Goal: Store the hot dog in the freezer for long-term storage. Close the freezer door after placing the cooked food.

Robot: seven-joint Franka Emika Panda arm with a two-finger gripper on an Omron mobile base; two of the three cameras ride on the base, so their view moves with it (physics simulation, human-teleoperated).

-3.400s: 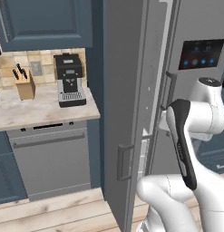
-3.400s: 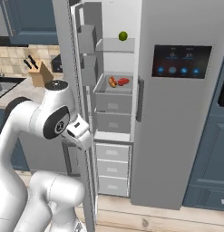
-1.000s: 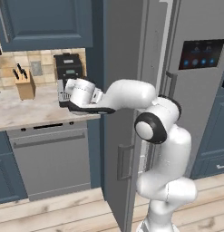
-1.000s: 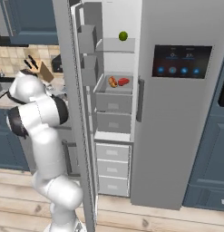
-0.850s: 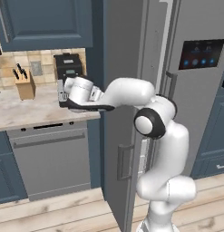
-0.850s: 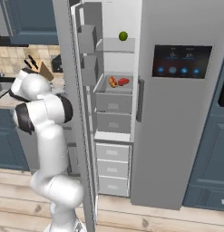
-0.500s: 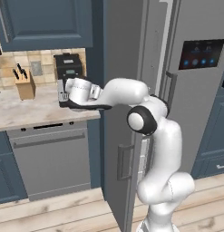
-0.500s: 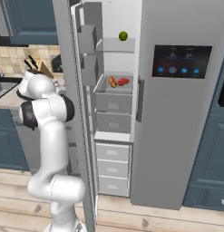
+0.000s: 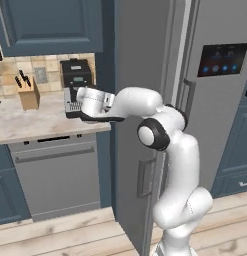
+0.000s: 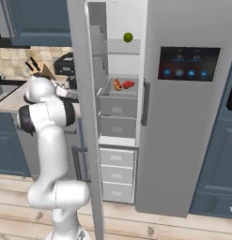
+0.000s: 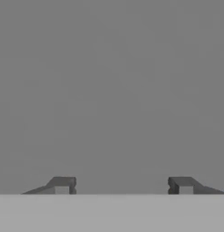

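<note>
Grey freezer door [image 10: 84,93] stood open; hot dog [image 10: 117,85] lay in freezer [image 10: 118,56] drawer beside red item [image 10: 128,85]. Gripper [image 11: 122,186] faced plain grey, fingers [image 11: 61,186] apart, holding nothing.

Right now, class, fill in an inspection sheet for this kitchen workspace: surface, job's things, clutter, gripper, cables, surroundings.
Surface: grey freezer door fills the hand view, very close.
Job's things: hot dog lies in an upper freezer drawer; door stands open.
Clutter: red lumpy item beside the hot dog; green fruit on the shelf above.
Gripper: gripper jaws apart, holding nothing.
Cables: nothing seen.
Surroundings: coffee machine, knife block, blue cabinets.
</note>
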